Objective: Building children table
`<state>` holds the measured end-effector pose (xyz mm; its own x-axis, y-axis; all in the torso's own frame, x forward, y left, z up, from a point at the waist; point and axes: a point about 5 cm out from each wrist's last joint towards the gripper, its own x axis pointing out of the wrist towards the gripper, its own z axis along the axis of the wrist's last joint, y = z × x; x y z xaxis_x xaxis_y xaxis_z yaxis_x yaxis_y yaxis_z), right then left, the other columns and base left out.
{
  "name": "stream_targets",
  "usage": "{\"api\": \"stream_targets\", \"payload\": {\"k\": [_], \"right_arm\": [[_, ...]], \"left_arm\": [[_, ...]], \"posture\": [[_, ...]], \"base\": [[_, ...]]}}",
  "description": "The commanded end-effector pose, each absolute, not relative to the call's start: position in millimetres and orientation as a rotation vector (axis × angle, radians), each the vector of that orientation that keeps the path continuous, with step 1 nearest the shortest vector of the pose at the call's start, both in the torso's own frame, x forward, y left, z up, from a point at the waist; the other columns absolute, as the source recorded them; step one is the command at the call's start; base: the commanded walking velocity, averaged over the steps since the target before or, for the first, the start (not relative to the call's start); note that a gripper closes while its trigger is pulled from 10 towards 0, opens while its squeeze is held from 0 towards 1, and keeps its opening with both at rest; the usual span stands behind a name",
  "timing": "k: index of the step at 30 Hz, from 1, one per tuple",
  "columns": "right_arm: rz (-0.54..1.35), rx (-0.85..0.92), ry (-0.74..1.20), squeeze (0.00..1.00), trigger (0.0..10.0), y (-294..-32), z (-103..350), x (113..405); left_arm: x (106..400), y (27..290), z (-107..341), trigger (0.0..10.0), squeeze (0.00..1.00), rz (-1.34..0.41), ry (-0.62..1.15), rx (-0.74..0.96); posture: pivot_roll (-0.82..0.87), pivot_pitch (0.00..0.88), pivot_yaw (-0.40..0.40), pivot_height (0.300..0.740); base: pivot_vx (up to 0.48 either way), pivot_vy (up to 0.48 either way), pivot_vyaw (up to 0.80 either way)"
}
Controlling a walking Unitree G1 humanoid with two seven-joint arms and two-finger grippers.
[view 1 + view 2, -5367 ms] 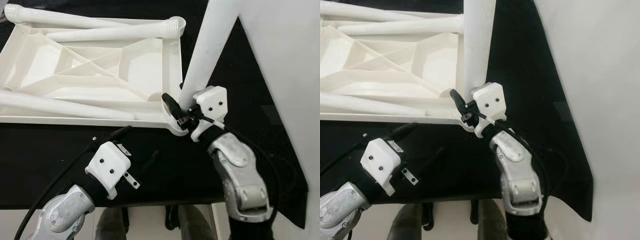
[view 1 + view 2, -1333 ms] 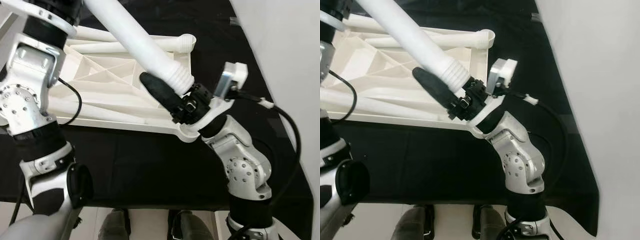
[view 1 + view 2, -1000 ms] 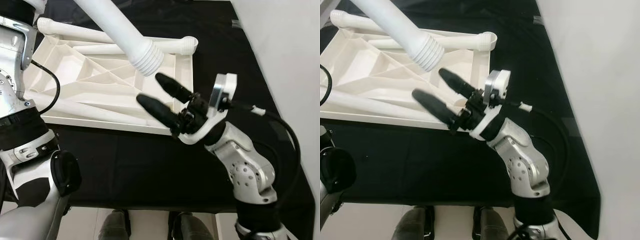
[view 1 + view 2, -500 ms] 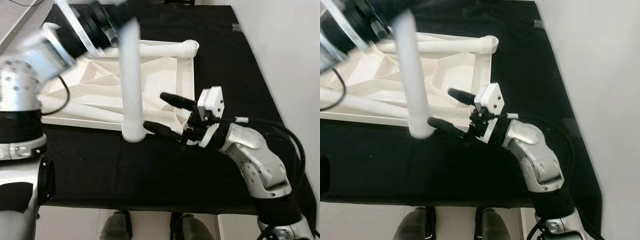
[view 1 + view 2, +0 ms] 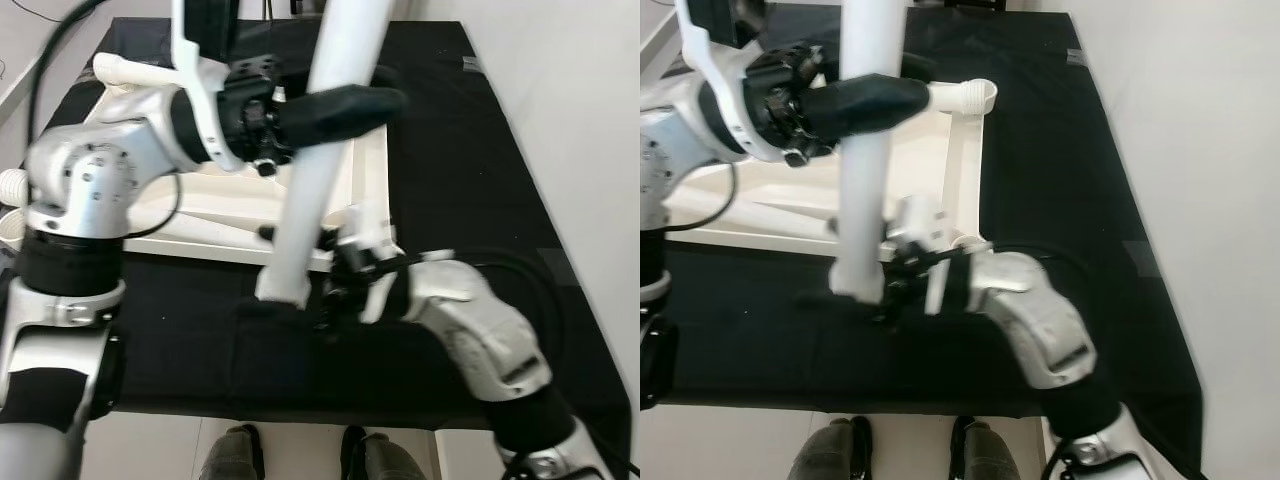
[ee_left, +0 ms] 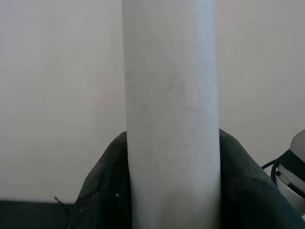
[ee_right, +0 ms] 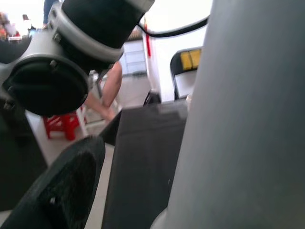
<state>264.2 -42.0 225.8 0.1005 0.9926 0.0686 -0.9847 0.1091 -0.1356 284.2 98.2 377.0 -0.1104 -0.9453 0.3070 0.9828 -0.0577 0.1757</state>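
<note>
One white leg (image 5: 322, 150) held near-upright above the tabletop (image 5: 200, 205), clamped in left gripper (image 5: 335, 108); right gripper (image 5: 290, 300) at its foot, fingers' spacing unclear.

White leg (image 6: 170, 114) running upright through centre of left wrist view, filling it from top edge to bottom edge. Surface smooth, showing faint specks. Left gripper (image 6: 170, 191) clamping leg: black fingers (image 6: 102, 186) pressing against both sides of it, low in frame. Plain pale wall (image 6: 57, 86) sitting behind. Dark strip lying along lower edge beside fingers. Silver arm part (image 6: 294, 164) with black cable (image 6: 272, 164) showing at frame edge, beside far finger.
</note>
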Motion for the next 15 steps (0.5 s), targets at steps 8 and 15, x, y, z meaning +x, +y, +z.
{"api": "stream_targets", "payload": {"k": [8,15], "right_arm": [[1.453,0.017,-0.132,0.00,10.0,-5,226,269],[1.419,0.033,-0.190,0.00,10.0,-5,232,275]], "left_arm": [[269,84,387,0.0,0.00,-1.826,-0.469,0.009],[260,82,388,0.0,0.00,-1.868,-0.490,-0.005]], "posture": [[0.05,0.165,-0.030,0.740],[0.05,0.164,-0.027,0.740]], "base": [[0.000,0.000,0.00],[0.000,0.000,0.00]]}}
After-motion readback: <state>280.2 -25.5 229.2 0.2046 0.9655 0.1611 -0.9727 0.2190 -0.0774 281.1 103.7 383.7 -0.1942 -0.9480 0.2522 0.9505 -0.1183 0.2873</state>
